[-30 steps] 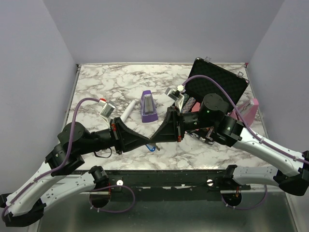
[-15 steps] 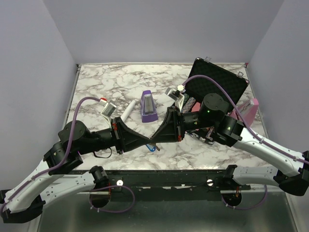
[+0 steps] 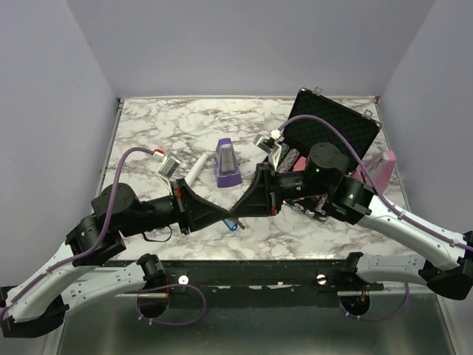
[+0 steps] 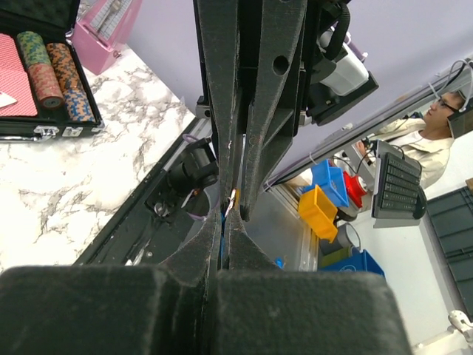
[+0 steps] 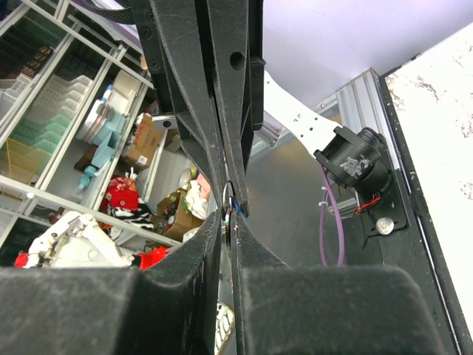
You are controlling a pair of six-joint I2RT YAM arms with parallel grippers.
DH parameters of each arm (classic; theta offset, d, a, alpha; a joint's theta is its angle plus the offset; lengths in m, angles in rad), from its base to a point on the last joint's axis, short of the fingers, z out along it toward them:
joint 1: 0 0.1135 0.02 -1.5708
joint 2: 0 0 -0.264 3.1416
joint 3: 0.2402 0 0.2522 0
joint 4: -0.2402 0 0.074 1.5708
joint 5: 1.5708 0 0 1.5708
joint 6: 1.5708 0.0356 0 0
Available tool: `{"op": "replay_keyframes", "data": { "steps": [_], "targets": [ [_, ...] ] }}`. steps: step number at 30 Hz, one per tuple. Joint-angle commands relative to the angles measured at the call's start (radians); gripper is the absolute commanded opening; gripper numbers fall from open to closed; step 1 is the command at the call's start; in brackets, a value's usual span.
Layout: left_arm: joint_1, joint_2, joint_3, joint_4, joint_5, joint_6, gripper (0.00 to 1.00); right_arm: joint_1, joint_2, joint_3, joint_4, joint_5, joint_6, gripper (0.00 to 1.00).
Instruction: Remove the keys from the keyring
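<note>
Both grippers meet tip to tip high above the table, near its front edge. My left gripper is shut on the keyring, a thin silver loop with a blue tag hanging beneath. My right gripper pinches a thin, flat, dark metal piece seen edge-on, apparently one of the keys. Only a narrow slit remains between its jaws. In the left wrist view the right gripper's fingers come down from above onto mine. The grippers hide most of the ring and keys.
Behind the grippers stand a purple metronome and a white pen-like stick. At the back right, an open black case holds poker chips, with a pink metronome beside it. The table's front rail lies well below the tips and in front of them.
The left arm's elbow has shifted slightly to the right. The two grippers stay joined at the tips in the same spot, with the blue tag still hanging below.
</note>
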Motion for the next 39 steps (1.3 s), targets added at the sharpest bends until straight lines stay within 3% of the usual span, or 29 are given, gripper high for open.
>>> {"op": "replay_keyframes", "data": {
  "steps": [1,10,22,28,35,39],
  "targets": [
    [-0.019,0.032,0.021,0.007,-0.029,0.005,0.00,0.008,0.006,0.025,-0.007,0.072,-0.019,0.18],
    [-0.035,0.052,0.041,-0.024,-0.029,0.009,0.00,0.008,0.018,0.031,-0.030,0.083,-0.022,0.18],
    [-0.038,0.130,0.151,-0.179,0.013,0.051,0.00,0.008,0.033,0.042,-0.076,0.051,-0.044,0.17],
    [-0.038,0.132,0.140,-0.159,0.051,0.043,0.00,0.010,0.036,0.036,-0.076,0.043,-0.041,0.16],
    [-0.038,0.136,0.133,-0.146,0.099,0.050,0.00,0.011,0.033,0.020,-0.070,0.034,-0.039,0.01],
    [-0.038,0.130,0.125,-0.137,0.131,0.069,0.01,0.010,0.020,0.006,-0.061,0.033,-0.047,0.01]
  ]
}}
